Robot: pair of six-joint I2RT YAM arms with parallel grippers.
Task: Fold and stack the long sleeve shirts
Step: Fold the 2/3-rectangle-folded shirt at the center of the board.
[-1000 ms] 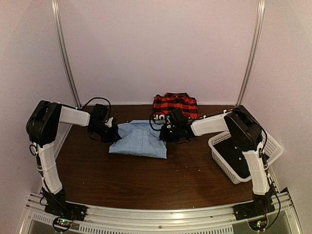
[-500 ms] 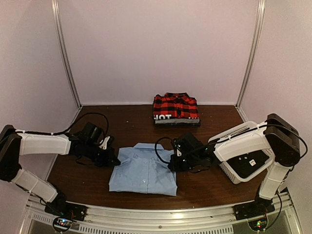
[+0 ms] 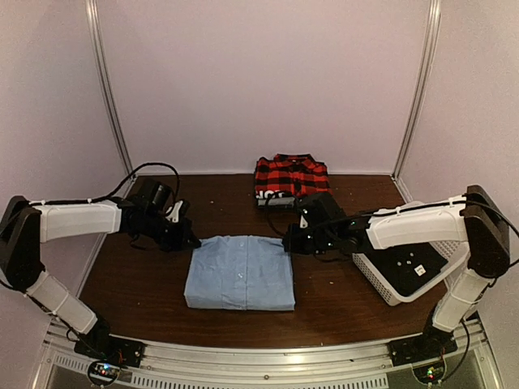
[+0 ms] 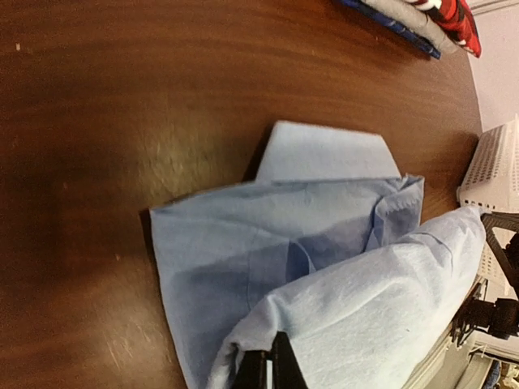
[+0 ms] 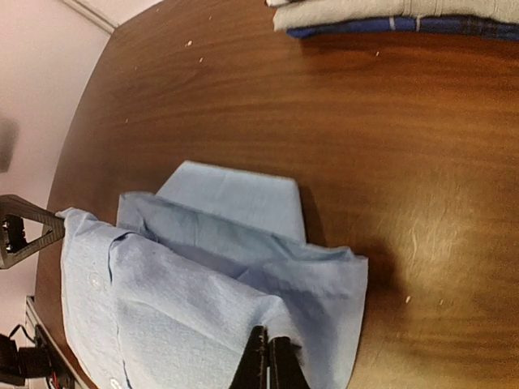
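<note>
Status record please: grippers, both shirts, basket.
left gripper: shut on far left corner of plain light blue cloth shirt
right gripper: shut on its far right corner
blue shirt: folded, far edge lifted off brown wooden table
red-and-black plaid cloth shirt: folded, back of table
white plastic mesh basket: right side of table

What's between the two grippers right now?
The blue shirt. In the top view its far edge runs from the left gripper to the right gripper. Each wrist view shows a gripper pinching the cloth.
</note>
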